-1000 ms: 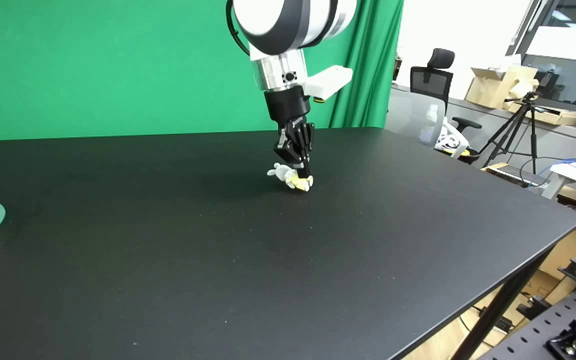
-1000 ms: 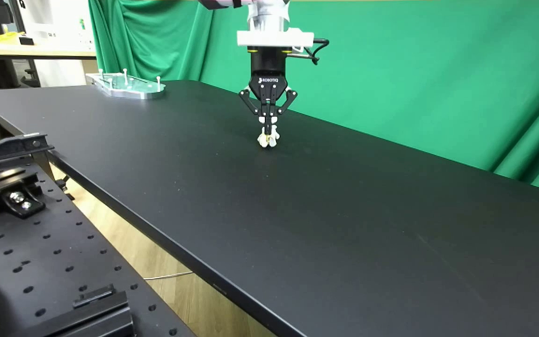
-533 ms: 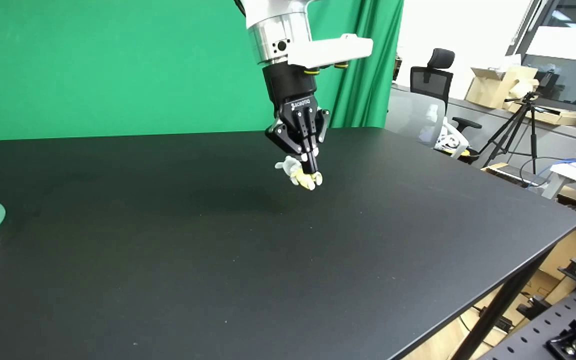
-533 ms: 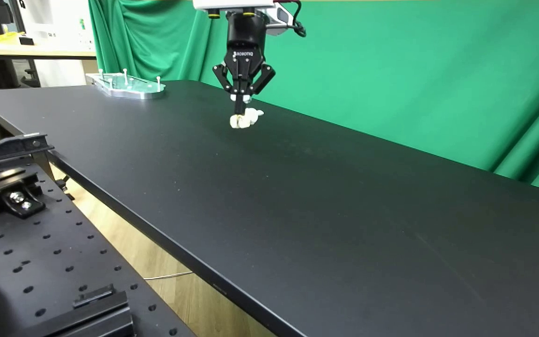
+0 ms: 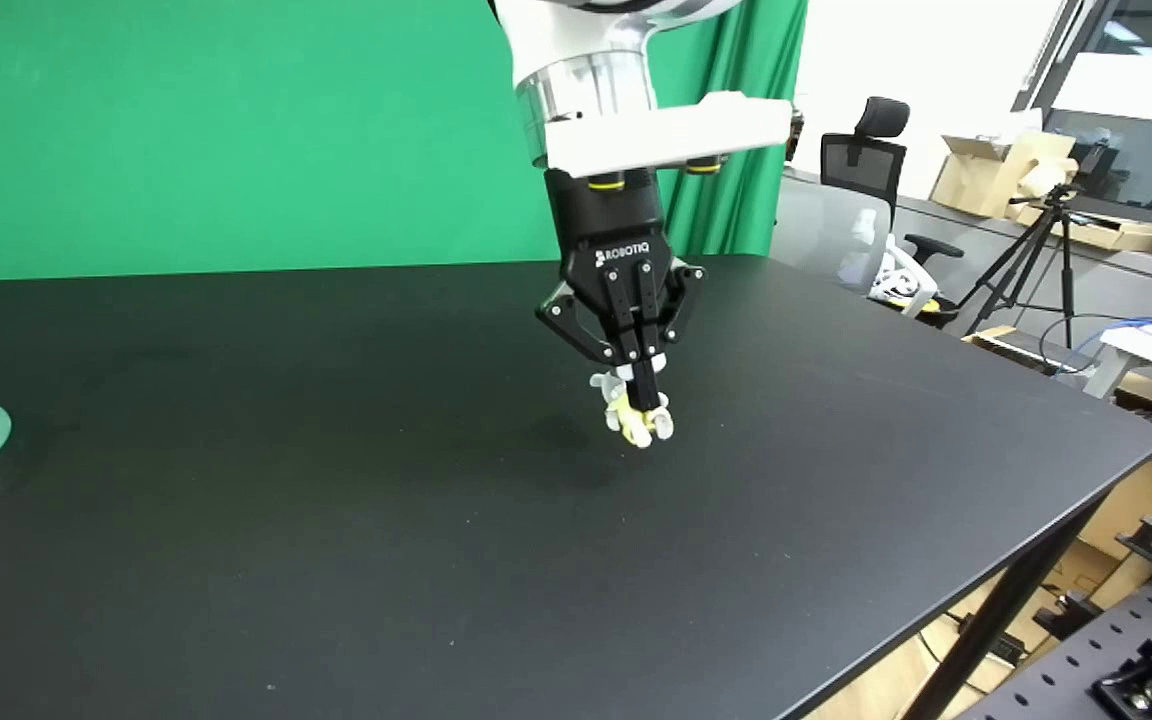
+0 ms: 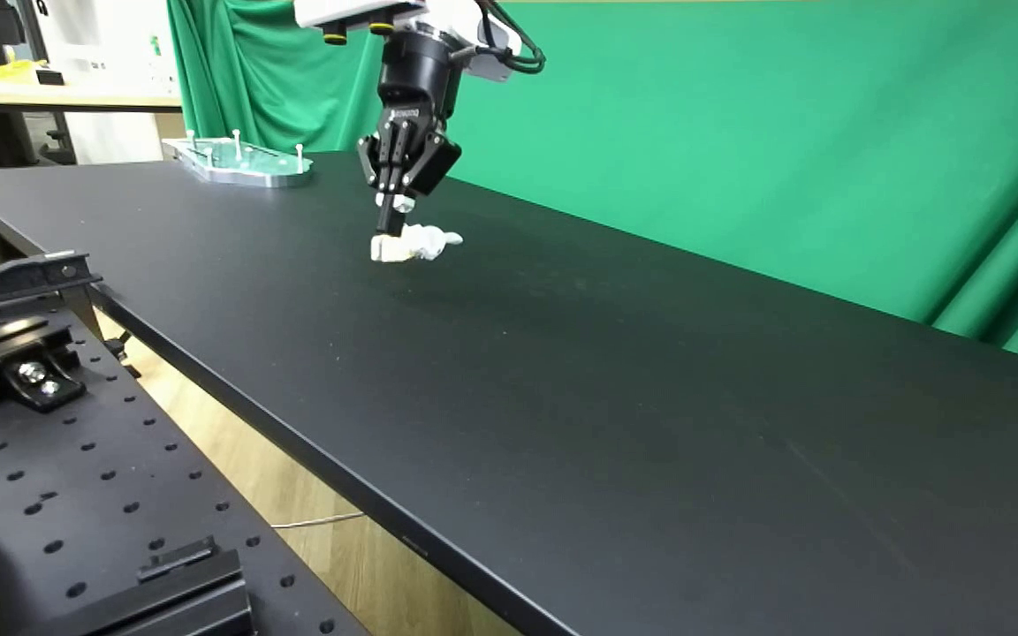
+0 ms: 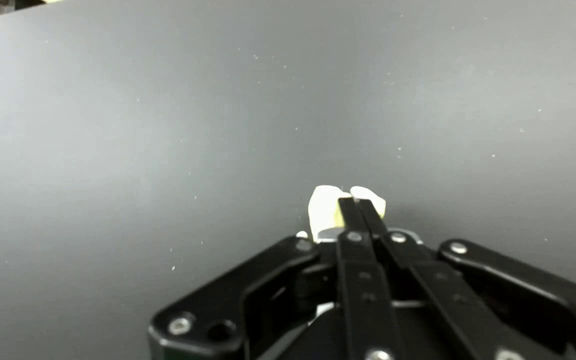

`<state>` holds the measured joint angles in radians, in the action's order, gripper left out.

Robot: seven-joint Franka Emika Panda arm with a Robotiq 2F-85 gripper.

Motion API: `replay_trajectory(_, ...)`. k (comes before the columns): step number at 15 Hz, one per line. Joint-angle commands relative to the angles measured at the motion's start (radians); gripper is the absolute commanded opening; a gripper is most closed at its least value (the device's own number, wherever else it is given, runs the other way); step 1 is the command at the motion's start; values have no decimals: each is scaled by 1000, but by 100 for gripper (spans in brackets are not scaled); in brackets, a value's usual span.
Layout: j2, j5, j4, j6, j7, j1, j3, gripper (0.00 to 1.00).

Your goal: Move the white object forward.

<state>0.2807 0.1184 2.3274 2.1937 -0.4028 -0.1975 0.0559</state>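
Exterior views: white object (image 6: 423, 241) above black table (image 6: 615, 442), green curtain (image 6: 739, 150) behind.

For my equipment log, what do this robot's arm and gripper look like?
The Franka Panda arm is white, with a silver cylindrical section and looping black cables. A white bar is fitted across it, with yellow-ringed black cylinders below. The Robotiq gripper is black, with jointed linkages, slim fingers, silvery screws and white ROBOTIQ lettering.
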Motion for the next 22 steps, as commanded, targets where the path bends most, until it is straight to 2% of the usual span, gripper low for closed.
replay_trajectory(1, 5, -67, 35, 33, -114, 16, -18, 1)
replay_trajectory(4, 17, -104, 48, 64, -153, 20, -33, 1)
replay_trajectory(5, 21, -107, 51, 67, -158, 19, -37, 27)
replay_trajectory(6, 21, -110, 54, 76, -171, 17, -41, 28)
replay_trajectory(13, -35, -102, 88, 117, -215, 6, -44, 75)
replay_trajectory(16, -101, -55, 119, 158, -279, -10, -53, 95)
replay_trajectory(18, -149, -2, 145, 213, -339, -17, -55, 100)
replay_trajectory(22, -230, 93, 187, 273, -444, -1, -39, 100)
